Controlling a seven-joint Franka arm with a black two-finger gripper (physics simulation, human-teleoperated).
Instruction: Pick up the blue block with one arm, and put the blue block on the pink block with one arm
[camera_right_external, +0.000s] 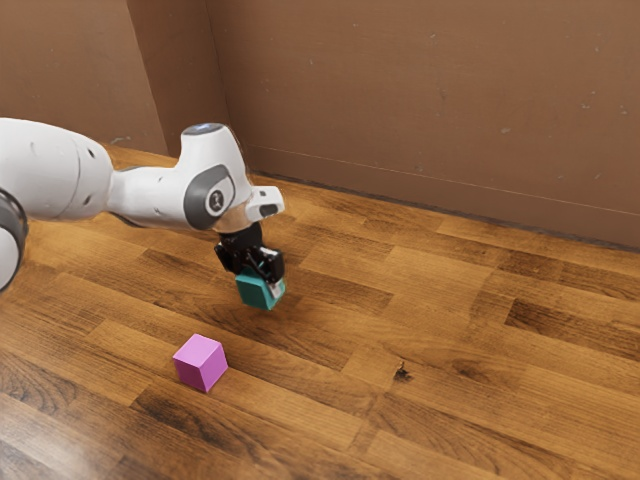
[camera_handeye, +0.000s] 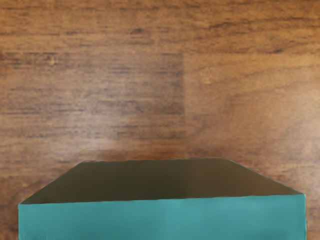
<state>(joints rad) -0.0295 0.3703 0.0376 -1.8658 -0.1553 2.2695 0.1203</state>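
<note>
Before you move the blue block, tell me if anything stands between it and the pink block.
Nothing visible does. The jaws are shut on the blue block, and bare wooden surface lies between it and the pink block. The small dark mark lies off to the exterior view's right.

the wooden surface (camera_right_external: 470, 330) lies bare on every side of the pink block (camera_right_external: 199, 362), and its top face is open from above. only bare planks run between it and the teal block (camera_right_external: 260, 291), which is clamped in the jaws a little farther off, toward the exterior view's right. a small dark speck (camera_right_external: 402, 373) lies flat well to the right. brown walls (camera_right_external: 430, 90) close the far side, well apart from both blocks.
</note>
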